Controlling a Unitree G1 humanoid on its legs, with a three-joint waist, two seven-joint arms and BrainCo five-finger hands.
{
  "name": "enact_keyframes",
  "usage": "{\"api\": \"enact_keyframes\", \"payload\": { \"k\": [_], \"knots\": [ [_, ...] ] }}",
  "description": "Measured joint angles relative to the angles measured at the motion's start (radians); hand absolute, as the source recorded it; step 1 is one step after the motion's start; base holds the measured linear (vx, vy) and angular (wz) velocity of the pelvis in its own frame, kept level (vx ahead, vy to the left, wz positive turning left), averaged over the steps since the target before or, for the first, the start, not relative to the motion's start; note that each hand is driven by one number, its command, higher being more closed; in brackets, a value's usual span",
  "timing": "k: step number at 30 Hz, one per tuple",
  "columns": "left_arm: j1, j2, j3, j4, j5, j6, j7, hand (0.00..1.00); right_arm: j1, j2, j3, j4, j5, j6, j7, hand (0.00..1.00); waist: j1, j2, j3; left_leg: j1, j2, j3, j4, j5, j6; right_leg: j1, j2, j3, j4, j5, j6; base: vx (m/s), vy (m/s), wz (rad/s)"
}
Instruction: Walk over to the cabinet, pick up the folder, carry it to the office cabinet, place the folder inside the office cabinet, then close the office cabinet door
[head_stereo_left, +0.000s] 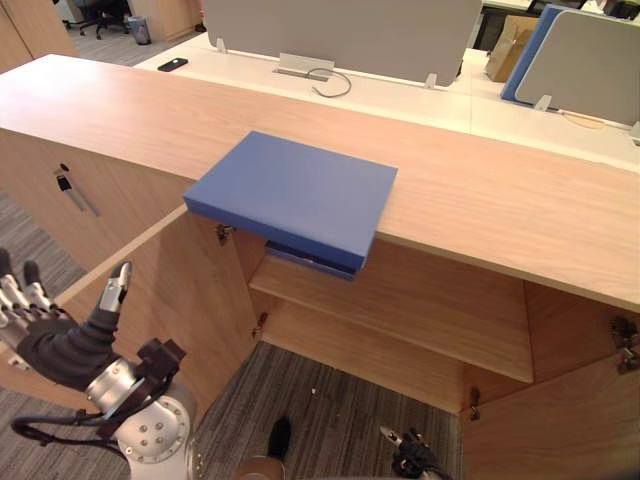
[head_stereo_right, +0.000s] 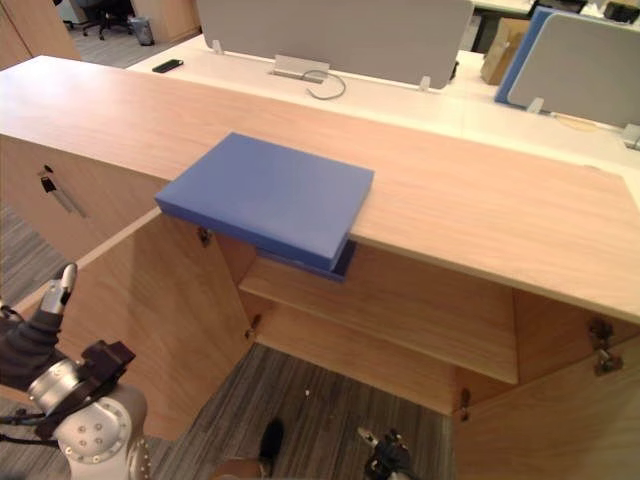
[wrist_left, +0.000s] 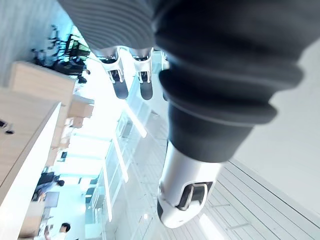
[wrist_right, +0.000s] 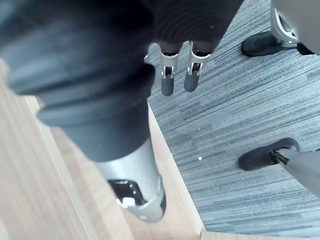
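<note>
My left robot hand (head_stereo_left: 55, 340) hangs released and empty at the lower left, my right robot hand (wrist_right: 172, 75) likewise slack over the grey carpet (wrist_right: 240, 110), while the flat blue folder (head_stereo_left: 290, 195) lies centre-frame, overhanging the front edge of the light wooden surface (head_stereo_left: 500, 200), probably for easy gripping.

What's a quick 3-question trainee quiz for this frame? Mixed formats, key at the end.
1. True or false: the folder lies inside the cabinet.
2. The doors are: A both shut, B both open, C one open.
3. Fill in: the left hand holds ____.
Key: 1 false, the folder lies on top, overhanging the front edge. 2 B. 3 nothing.
</note>
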Motion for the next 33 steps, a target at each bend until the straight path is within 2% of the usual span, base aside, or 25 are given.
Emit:
{"api": "enact_keyframes", "payload": {
  "k": [6,8,10,13,15,18,24,33],
  "knots": [
    [-0.038,0.024,0.006,-0.004,0.206,0.042,0.017,0.0,-0.002,0.0,-0.035,0.029,-0.007,-0.007,-0.002,0.0,0.0,-0.006,-0.007,-0.009,-0.001,-0.004,0.0,0.012,-0.001,-0.008,0.006,0.002,0.001,0.005,0.005,0.0,-0.02,0.01],
    [-0.067,0.069,-0.019,-0.002,0.257,0.056,0.015,0.0,-0.008,-0.004,-0.038,0.042,-0.011,-0.011,-0.001,0.0,-0.002,-0.007,-0.007,-0.016,0.003,-0.001,0.0,0.011,-0.002,-0.014,0.008,0.007,-0.004,0.009,0.004,0.0,-0.002,-0.04],
    [-0.114,0.155,-0.05,0.04,0.35,0.073,-0.03,0.0,-0.027,-0.012,-0.038,0.077,-0.019,-0.013,0.009,0.0,-0.003,-0.008,-0.009,-0.015,0.008,0.01,0.0,0.007,-0.007,-0.02,0.008,0.024,-0.011,0.011,0.003,-0.01,-0.004,-0.17],
    [-0.136,0.202,-0.048,0.092,0.407,0.085,-0.06,0.0,-0.039,-0.018,-0.038,0.095,-0.05,-0.014,0.02,0.0,-0.005,-0.009,-0.01,-0.015,0.018,0.024,0.0,0.006,-0.008,-0.031,0.013,0.046,-0.011,0.013,-0.001,-0.01,-0.008,-0.22],
    [-0.159,0.228,-0.045,0.156,0.453,0.114,-0.077,0.0,-0.039,-0.022,-0.038,0.096,-0.054,-0.014,0.028,0.0,-0.008,-0.009,-0.011,-0.014,0.025,0.038,0.0,0.006,-0.009,-0.038,0.021,0.061,-0.011,0.015,-0.005,-0.01,-0.018,-0.21],
    [-0.176,0.261,-0.043,0.206,0.492,0.145,-0.091,0.0,-0.039,-0.032,-0.039,0.106,-0.087,-0.013,0.037,0.0,-0.017,-0.009,-0.015,-0.01,0.036,0.051,0.0,0.004,-0.011,-0.043,0.025,0.081,-0.011,0.016,-0.007,0.0,-0.018,-0.17],
    [-0.244,0.35,-0.044,0.294,0.562,0.172,-0.122,0.0,-0.035,-0.05,-0.038,0.128,-0.129,-0.004,0.047,0.0,-0.033,-0.01,-0.04,0.003,0.043,0.075,0.0,-0.002,-0.019,-0.044,0.025,0.108,-0.012,0.017,-0.008,0.0,-0.003,-0.12],
    [-0.304,0.443,-0.07,0.434,0.638,0.17,-0.177,0.0,-0.033,-0.061,-0.038,0.122,-0.167,0.006,0.055,0.0,-0.048,-0.01,-0.045,0.012,0.059,0.095,0.0,-0.004,-0.02,-0.05,0.035,0.132,-0.019,0.019,-0.023,-0.01,0.003,-0.09]
  ]
}}
